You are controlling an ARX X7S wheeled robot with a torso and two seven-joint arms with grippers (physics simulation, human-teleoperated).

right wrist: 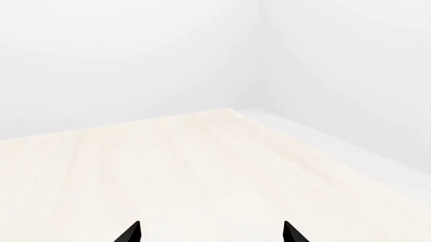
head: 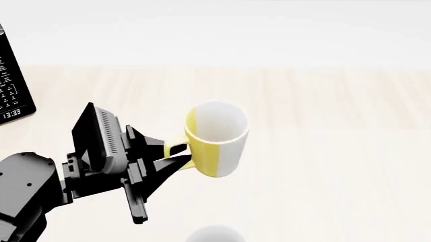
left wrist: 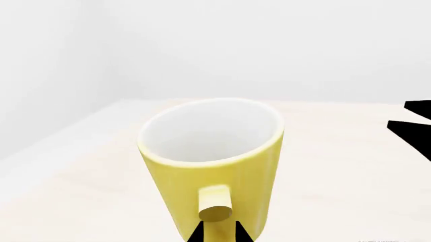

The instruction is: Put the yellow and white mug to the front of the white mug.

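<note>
The left gripper (head: 176, 155) pinched the yellow mug (head: 217, 137) by its handle. The white mug (head: 215, 235) sat nearer the robot, just below it.

The right gripper (right wrist: 211, 233) was spread wide.

The black panel (head: 12, 85) at the left edge has rows of small holes.

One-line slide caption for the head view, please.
Left gripper holds the yellow and white mug by its handle above the light wooden table.
</note>
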